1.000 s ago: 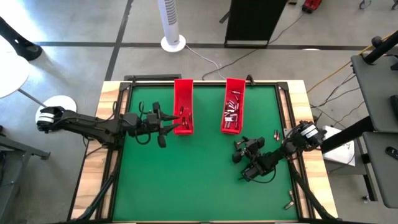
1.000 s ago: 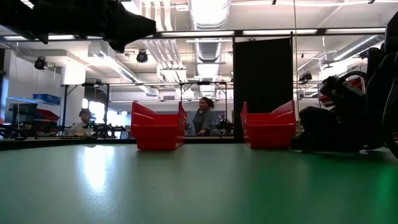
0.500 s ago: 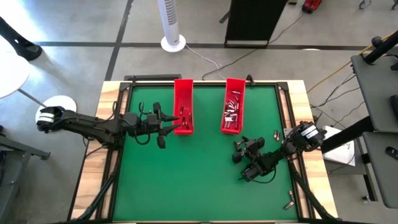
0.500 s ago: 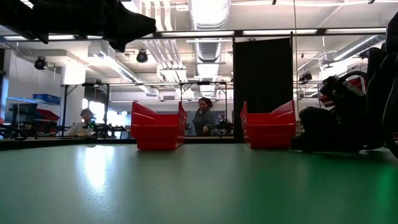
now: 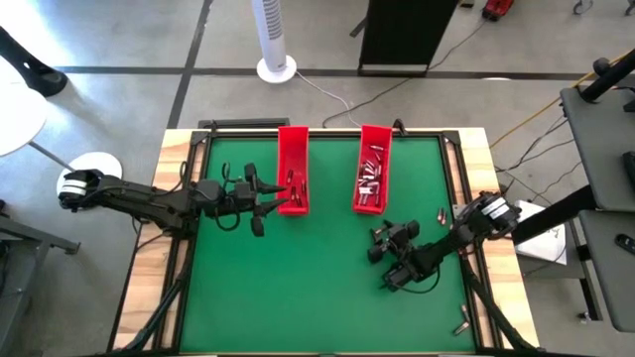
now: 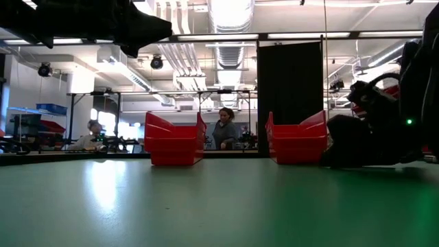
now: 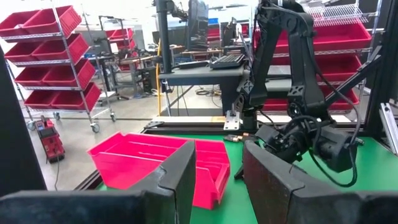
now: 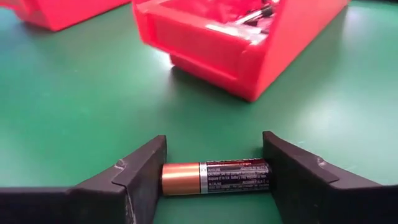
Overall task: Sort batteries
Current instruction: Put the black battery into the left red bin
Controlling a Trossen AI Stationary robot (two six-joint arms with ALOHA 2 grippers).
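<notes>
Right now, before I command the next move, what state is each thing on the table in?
Right end effector: low over the green mat, shut on the battery end to end.
Battery: lying flat, copper end against one finger.
Left end effector: open, empty, beside the left red tray.
Left red tray: upright, a few batteries inside.
Right red tray: upright, many batteries inside.
Loose batteries: lying near the table's right edge.

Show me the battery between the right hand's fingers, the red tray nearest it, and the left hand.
battery [image 8: 217, 178], right wrist view, middle of its dark body.
red tray [image 8: 211, 38], right wrist view, near side wall.
left hand [image 7: 216, 180], left wrist view, midway between its fingertips.
</notes>
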